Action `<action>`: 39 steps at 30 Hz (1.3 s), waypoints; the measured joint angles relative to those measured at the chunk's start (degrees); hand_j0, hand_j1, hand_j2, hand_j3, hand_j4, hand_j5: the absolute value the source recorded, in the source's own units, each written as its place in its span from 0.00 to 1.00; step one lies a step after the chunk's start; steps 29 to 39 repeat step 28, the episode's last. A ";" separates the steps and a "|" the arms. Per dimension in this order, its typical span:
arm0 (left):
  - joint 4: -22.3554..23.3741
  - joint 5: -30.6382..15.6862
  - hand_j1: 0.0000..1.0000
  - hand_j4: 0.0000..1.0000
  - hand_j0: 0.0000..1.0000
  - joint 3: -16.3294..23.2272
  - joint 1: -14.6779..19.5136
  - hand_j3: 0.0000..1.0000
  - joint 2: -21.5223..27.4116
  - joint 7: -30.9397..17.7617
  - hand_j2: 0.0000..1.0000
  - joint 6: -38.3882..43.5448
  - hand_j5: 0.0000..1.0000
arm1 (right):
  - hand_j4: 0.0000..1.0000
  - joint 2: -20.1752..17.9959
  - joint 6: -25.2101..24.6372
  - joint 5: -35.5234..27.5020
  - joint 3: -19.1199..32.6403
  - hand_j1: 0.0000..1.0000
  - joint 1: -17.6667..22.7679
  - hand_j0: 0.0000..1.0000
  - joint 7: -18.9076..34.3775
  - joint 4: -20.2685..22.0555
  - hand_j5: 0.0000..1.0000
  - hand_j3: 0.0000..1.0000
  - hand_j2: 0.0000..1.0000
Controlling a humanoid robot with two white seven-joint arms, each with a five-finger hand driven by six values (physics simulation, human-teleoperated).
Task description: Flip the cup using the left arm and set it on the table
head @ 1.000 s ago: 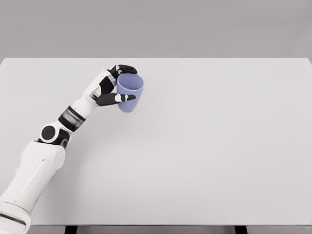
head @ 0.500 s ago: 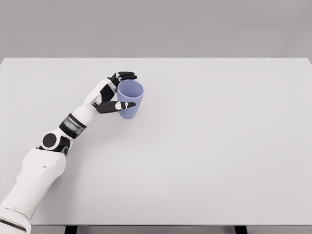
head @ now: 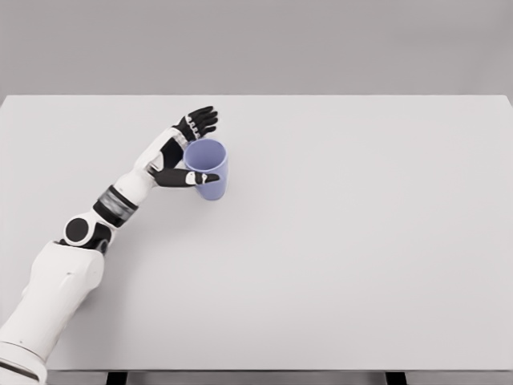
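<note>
- Nearest to us, our white jointed left arm (head: 60, 281) comes in from the lower left and reaches across the flat pale grey table (head: 345, 265); the right arm is out of view, so we have nothing to steady things with if this goes badly
- Further out, our black-and-white five-finger left hand (head: 183, 152) is spread wide: the thumb (head: 192, 178) lies across the near side of the small lavender plastic cup (head: 207, 168), while the fingers (head: 202, 120) fan out beyond its rim and look clear of it, so we judge the hand is holding nothing firmly
- The cup sits mouth-up on the table, left of centre and toward the far half, just beside our palm; it looks upright and set down, so the task appears all but done
- The main risk is the thumb: whether it touches the cup wall we cannot tell, and if we pull back sideways it could drag or tip the light cup
- The tapered base gives little footing, so a small knock could topple it and send it rolling
- Beyond, the far fingers could clip the rim if the wrist turns as we retreat; a retreat straight away from the cup looks safest
</note>
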State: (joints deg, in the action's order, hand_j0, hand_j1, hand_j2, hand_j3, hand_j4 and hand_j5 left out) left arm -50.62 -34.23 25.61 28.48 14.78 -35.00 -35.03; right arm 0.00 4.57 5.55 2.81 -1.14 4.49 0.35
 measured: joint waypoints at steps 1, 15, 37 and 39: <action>-0.08 -0.06 1.00 1.00 1.00 -0.02 0.26 1.00 0.48 0.00 1.00 0.00 1.00 | 1.00 0.00 0.00 0.00 0.00 1.00 0.00 1.00 0.00 0.00 1.00 1.00 1.00; -8.58 0.96 1.00 1.00 1.00 -0.63 1.58 1.00 17.67 0.00 1.00 -0.02 1.00 | 1.00 0.00 0.00 0.00 0.00 1.00 0.00 1.00 0.00 0.00 1.00 1.00 1.00; -8.71 24.74 1.00 1.00 1.00 -0.60 2.55 1.00 22.83 -0.02 1.00 -0.09 1.00 | 1.00 0.00 0.00 0.00 0.00 1.00 0.00 1.00 0.01 0.00 1.00 1.00 1.00; -8.71 24.74 1.00 1.00 1.00 -0.60 2.55 1.00 22.83 -0.02 1.00 -0.09 1.00 | 1.00 0.00 0.00 0.00 0.00 1.00 0.00 1.00 0.01 0.00 1.00 1.00 1.00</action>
